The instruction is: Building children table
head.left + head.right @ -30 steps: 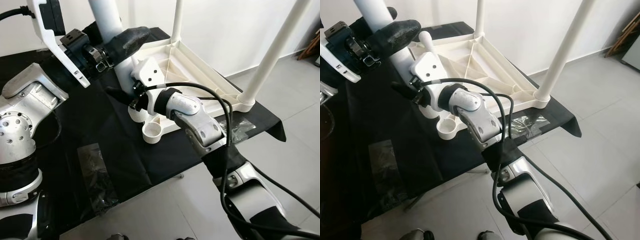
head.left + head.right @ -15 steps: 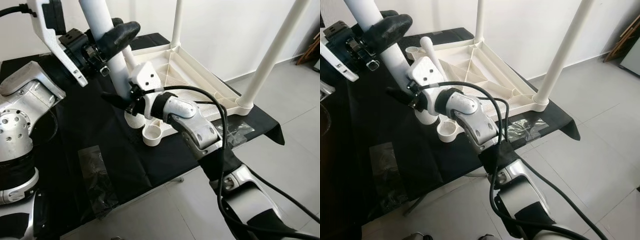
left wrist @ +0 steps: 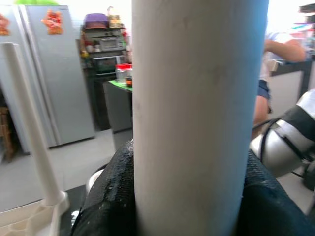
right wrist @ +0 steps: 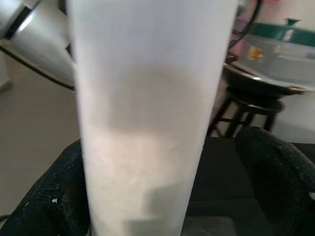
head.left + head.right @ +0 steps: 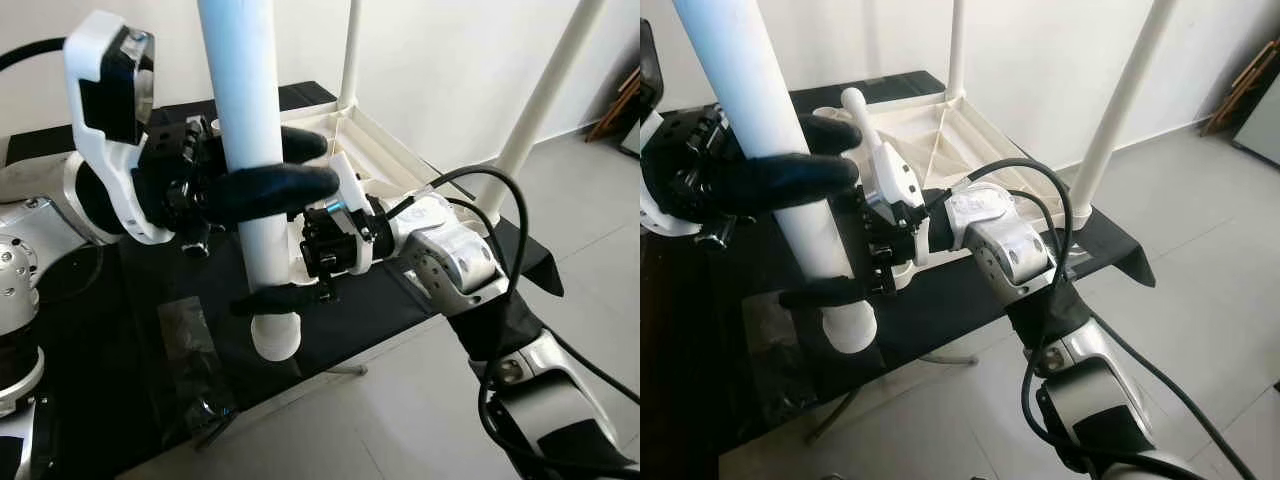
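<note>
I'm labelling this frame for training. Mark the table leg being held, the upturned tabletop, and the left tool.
table leg (image 5: 262, 150): left eye view, mid-shaft above the grip.
upturned tabletop (image 5: 970, 140): right eye view, ribbed underside.
left tool (image 5: 285, 170): left eye view, between its black fingertips, which clasp the leg.

Silver limbs, black joints, loose cabling

Two silver metal arms with black bands at the joints. Left gripper (image 5: 262, 188): white housing, thick black textured fingers (image 5: 285, 186). Right gripper (image 5: 290, 270): white shell over a black mechanism. Black cables looped along the right forearm. Small screws dotting the left shoulder.
</note>
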